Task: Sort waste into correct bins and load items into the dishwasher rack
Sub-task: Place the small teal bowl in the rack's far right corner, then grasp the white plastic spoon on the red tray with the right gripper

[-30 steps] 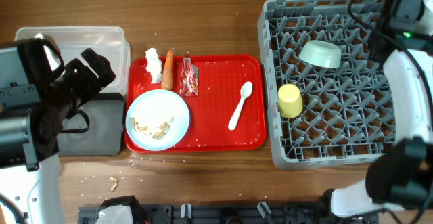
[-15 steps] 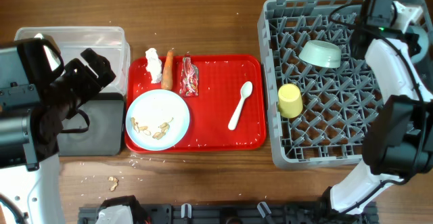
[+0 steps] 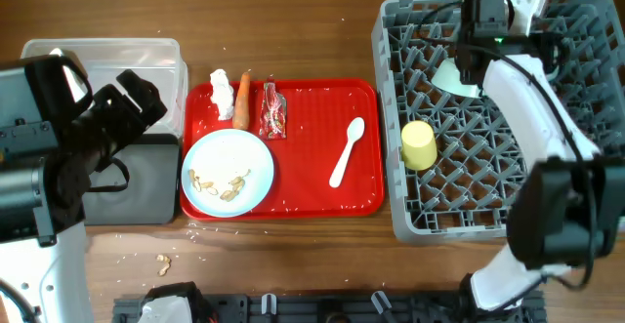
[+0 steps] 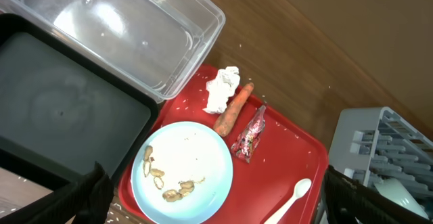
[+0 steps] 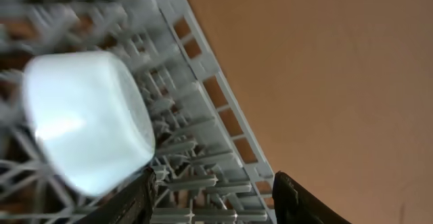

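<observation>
The grey dishwasher rack (image 3: pixel 488 206) holds an upturned mint-green bowl (image 3: pixel 455 77) (image 5: pixel 88 122) and a yellow cup (image 3: pixel 420 145). My right gripper (image 3: pixel 467 42) (image 5: pixel 213 180) hovers open over the rack's far edge, just beside the bowl, with nothing between its fingers. On the red tray (image 3: pixel 312 167) lie the pale blue plate (image 3: pixel 228 172) (image 4: pixel 181 171) with crumbs (image 4: pixel 166 180), the tissue (image 4: pixel 222 88), the carrot (image 4: pixel 233 109), the wrapper (image 4: pixel 249 136) and the white spoon (image 3: pixel 347 150). My left gripper (image 3: pixel 137 99) (image 4: pixel 215 176) hangs wide open and empty, high above the bins left of the tray.
The clear bin (image 3: pixel 107 55) (image 4: pixel 115 28) and the black bin (image 3: pixel 137 181) (image 4: pixel 61 116) stand side by side left of the tray, under my left arm. A few loose crumbs (image 3: pixel 163 262) lie on the table near the front edge.
My right arm has swung left from the rack's far right corner to the bowl at its far edge. The left arm and everything on the tray have stayed put.
</observation>
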`<state>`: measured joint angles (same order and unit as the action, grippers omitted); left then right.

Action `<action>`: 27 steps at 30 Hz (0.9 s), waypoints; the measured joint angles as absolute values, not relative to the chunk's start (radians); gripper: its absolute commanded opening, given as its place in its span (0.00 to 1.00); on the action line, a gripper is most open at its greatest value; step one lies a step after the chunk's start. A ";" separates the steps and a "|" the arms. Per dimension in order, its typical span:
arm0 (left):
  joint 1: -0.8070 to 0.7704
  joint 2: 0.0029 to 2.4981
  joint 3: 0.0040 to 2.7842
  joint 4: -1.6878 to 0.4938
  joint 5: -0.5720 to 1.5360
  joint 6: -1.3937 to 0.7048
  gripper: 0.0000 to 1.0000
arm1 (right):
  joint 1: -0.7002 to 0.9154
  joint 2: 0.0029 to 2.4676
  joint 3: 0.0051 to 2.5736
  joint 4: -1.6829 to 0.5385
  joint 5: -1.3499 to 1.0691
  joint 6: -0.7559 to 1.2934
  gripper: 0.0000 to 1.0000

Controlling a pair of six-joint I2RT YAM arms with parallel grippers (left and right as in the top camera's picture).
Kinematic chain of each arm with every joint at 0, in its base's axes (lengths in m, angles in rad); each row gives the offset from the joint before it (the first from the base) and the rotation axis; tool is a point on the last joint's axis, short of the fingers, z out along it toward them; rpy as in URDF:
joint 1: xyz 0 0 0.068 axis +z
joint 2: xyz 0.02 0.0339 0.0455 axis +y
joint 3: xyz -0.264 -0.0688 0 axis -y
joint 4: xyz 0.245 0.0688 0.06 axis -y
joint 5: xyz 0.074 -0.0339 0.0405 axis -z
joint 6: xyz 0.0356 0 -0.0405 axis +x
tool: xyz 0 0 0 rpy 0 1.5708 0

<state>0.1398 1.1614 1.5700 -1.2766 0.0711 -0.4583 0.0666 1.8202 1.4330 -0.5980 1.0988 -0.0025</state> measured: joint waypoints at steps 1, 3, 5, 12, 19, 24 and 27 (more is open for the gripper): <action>0.140 1.161 1.570 -1.277 0.071 -0.458 1.00 | 0.088 1.776 1.433 -0.612 1.068 -0.003 0.57; 0.140 1.161 1.570 -1.276 0.071 -0.458 1.00 | 0.158 1.650 1.433 -0.650 0.973 -0.002 0.57; 0.140 1.161 1.570 -1.277 0.071 -0.458 1.00 | 0.239 1.534 1.434 -0.694 0.830 -0.002 0.56; 0.140 1.161 1.570 -1.276 0.068 -0.458 1.00 | 0.517 1.391 1.429 -0.875 0.110 0.210 0.52; 0.140 1.161 1.570 -1.277 0.068 -0.458 1.00 | 0.634 1.676 1.291 -0.915 0.035 0.628 0.59; 0.140 1.161 1.570 -1.276 0.067 -0.458 1.00 | 0.599 1.835 1.283 -0.852 0.029 0.751 0.56; 0.140 1.161 1.570 -1.277 0.067 -0.458 1.00 | 0.582 1.913 1.283 -0.827 -0.015 0.787 0.42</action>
<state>0.1398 1.1614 1.5700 -1.2766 0.0673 -0.4583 0.5816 1.9125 1.2831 -0.8268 -0.0151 0.7868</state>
